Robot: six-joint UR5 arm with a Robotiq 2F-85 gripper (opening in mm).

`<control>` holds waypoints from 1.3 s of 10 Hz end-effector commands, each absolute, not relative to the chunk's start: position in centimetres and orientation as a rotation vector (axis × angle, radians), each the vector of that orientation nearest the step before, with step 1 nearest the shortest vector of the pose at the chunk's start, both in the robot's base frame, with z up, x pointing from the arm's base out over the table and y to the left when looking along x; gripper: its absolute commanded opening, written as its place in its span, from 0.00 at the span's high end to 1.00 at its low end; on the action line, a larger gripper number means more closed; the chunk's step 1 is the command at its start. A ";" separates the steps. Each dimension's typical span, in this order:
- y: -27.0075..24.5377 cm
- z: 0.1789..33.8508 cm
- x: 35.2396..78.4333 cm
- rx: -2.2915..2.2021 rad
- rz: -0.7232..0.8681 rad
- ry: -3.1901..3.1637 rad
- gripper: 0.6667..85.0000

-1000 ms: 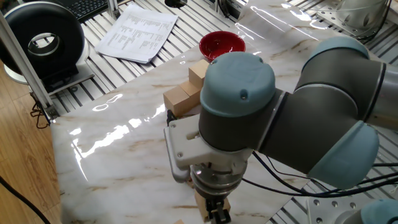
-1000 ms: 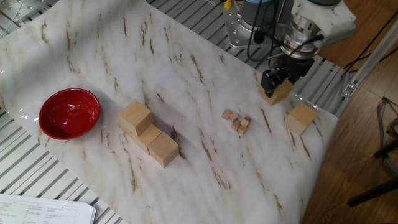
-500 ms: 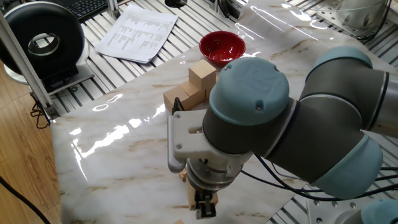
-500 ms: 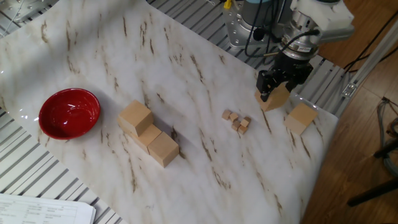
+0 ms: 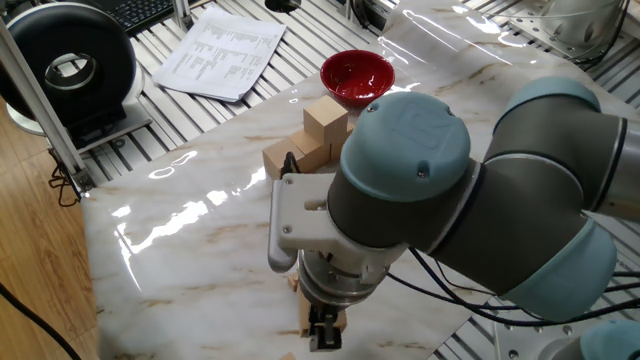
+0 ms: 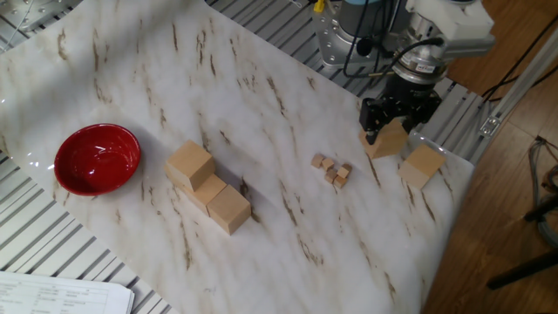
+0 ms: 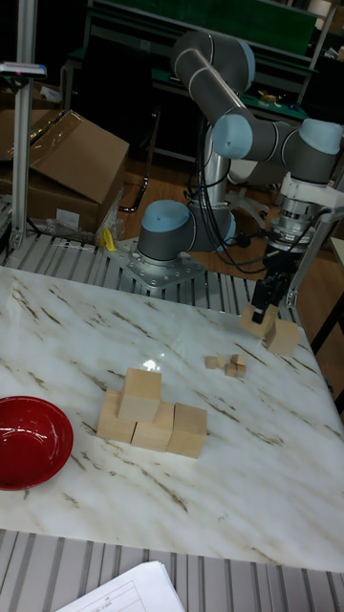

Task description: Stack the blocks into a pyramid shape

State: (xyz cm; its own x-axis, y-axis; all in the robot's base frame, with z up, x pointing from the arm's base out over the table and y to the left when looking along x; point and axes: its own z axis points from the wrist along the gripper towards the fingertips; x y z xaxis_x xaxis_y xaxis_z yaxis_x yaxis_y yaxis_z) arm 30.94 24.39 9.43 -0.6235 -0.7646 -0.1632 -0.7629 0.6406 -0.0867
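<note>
- Gripping a tan block (image 6: pixel 389 139), the hand (image 6: pixel 397 114) has its dark fingers (image 6: pixel 370 118) clamped on the cube's sides; block looks slightly tilted, lower edge at or just above the tabletop (image 6: pixel 261 105) — can't tell if it's touching.
- In the other fixed view that's at approx 2 o'clock on the marble, near the far edge by the arm's base.
- Second loose block (image 6: pixel 423 166) sits just beside the held one, toward 4 o'clock from it, near the tabletop's corner; apart from the hand.
- Pyramid shape (image 7: pixel 151 415) partly built: bottom row of three big cubes touching in a line, w/ one cube on top over the red-bowl end. In the tall fixed view it's at approx 8 o'clock from the hand, well apart.
- Same stack (image 6: pixel 207 187) in the other fixed view: row runs diagonally, upper cube at the end nearest the red bowl.
- Red bowl (image 6: pixel 98 158) lies at 9 o'clock of the stack, near but not touching.
- Tiny cubes (image 6: pixel 332 168), a small cluster, lie between the stack and the held block, closer to the hand.
- One fixed view: arm's wrist (image 5: pixel 400 200) blocks most of the scene; hand (image 5: pixel 322 328) pokes out below it, w/ a bit of tan block showing beside it.
- Printed sheet (image 5: pixel 220 52) lies off the marble on the slatted frame, past the red bowl at approx 11 o'clock.
</note>
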 end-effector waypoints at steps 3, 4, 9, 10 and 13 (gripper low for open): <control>24.1 10.0 31.7 -1.191 -0.017 2.711 1.00; 24.0 10.5 32.6 -1.189 -0.025 2.711 1.00; 23.2 13.4 35.4 -1.234 0.031 2.734 1.00; 22.6 13.6 36.0 -1.255 0.033 2.734 1.00; 20.9 13.2 37.7 -1.291 0.040 2.724 1.00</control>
State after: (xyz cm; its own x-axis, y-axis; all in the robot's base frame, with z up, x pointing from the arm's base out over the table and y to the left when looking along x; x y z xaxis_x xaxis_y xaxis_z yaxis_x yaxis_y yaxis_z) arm 36.19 22.10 12.94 -0.6397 -0.7580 -0.1269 -0.7595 0.6488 -0.0470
